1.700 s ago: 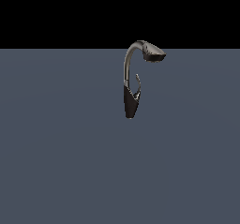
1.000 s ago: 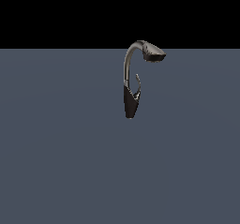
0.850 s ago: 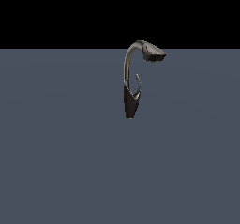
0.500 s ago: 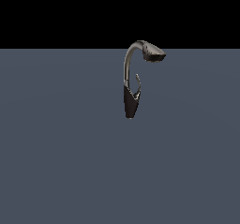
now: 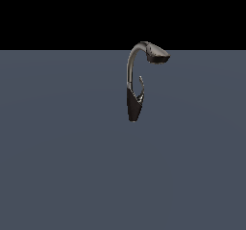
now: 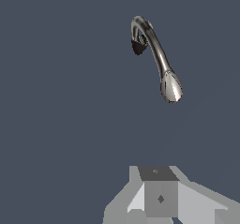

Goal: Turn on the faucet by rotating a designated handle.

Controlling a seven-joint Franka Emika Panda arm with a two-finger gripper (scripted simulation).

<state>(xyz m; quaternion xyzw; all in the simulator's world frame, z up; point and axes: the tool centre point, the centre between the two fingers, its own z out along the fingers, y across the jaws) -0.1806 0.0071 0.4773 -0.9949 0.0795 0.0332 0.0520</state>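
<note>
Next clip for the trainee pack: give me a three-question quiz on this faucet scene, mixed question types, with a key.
1. True or false: in the exterior view, the arm is touching the faucet.
2. Multiple choice: in the exterior view, the handle branches from
A. the spray head
B. the tapered base
C. the top of the arch
3. Short answer: which end of the faucet lies nearest the gripper in the wrist view?

Key
1. False: no arm appears in that view, and the faucet stands alone on the grey surface.
2. B, on the exterior view's right of the neck.
3. The spray head; a clear gap of grey surface separates it from the gripper. The fingers are in frame.
</note>
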